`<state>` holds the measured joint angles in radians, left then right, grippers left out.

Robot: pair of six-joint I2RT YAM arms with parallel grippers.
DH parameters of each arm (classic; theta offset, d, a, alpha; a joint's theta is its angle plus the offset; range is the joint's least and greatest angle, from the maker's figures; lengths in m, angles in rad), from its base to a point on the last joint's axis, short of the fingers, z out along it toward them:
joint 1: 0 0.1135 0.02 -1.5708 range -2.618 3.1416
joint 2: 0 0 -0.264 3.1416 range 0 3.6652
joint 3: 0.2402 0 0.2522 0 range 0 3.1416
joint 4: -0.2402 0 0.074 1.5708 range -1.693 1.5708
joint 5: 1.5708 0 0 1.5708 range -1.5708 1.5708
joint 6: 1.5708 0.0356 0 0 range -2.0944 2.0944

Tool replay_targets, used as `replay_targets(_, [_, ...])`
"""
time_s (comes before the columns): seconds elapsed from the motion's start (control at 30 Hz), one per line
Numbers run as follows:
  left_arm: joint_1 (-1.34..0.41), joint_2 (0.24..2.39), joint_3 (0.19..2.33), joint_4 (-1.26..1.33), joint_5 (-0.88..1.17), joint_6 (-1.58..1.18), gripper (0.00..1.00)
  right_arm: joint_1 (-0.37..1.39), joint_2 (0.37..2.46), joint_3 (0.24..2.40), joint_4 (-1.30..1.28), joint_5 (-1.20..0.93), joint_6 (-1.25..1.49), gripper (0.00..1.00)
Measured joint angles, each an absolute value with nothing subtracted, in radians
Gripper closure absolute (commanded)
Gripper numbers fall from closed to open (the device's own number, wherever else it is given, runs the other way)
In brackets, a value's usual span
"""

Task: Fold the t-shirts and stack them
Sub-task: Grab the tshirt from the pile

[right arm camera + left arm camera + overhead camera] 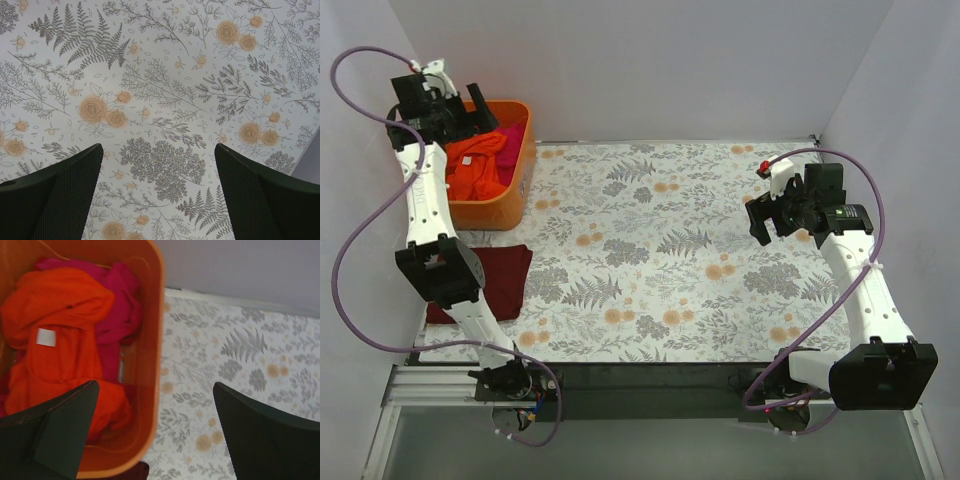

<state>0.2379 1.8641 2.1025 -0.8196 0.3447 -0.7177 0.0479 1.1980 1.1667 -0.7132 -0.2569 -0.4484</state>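
The orange-red t-shirt (478, 165) lies crumpled in the orange tub (520, 175) at the back left, with the magenta-pink t-shirt (510, 133) under and behind it. Both show in the left wrist view, orange-red (60, 340) and magenta (117, 305). The dark maroon t-shirt (503, 278) lies folded on the table at the left, partly hidden by my left arm. My left gripper (478, 118) hangs open and empty above the tub. My right gripper (767, 215) is open and empty above bare tablecloth at the right.
The floral tablecloth (660, 250) covers the table between grey walls. The left arm's cable (360, 230) loops along the left wall. The table's front rail (650, 375) runs along the near edge.
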Motion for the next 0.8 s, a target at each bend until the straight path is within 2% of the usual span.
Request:
replay_targets(0.1, [0.336, 1.958, 2.18, -0.777, 0.366, -0.775, 0.02, 0.048, 1.198, 1.166, -0.709, -0.256, -0.448, 0.02])
replay_targets(0.3, [0.503, 2.046, 2.117, -0.626, 0.42, -0.857, 0.02, 0.048, 1.205, 1.161, -0.707, -0.257, -0.445, 0.02])
replay_targets(0.8, [0.471, 2.314, 2.234, -0.448, 0.466, -0.78, 0.05, 0.048, 1.27, 1.142, -0.705, -0.263, -0.448, 0.02])
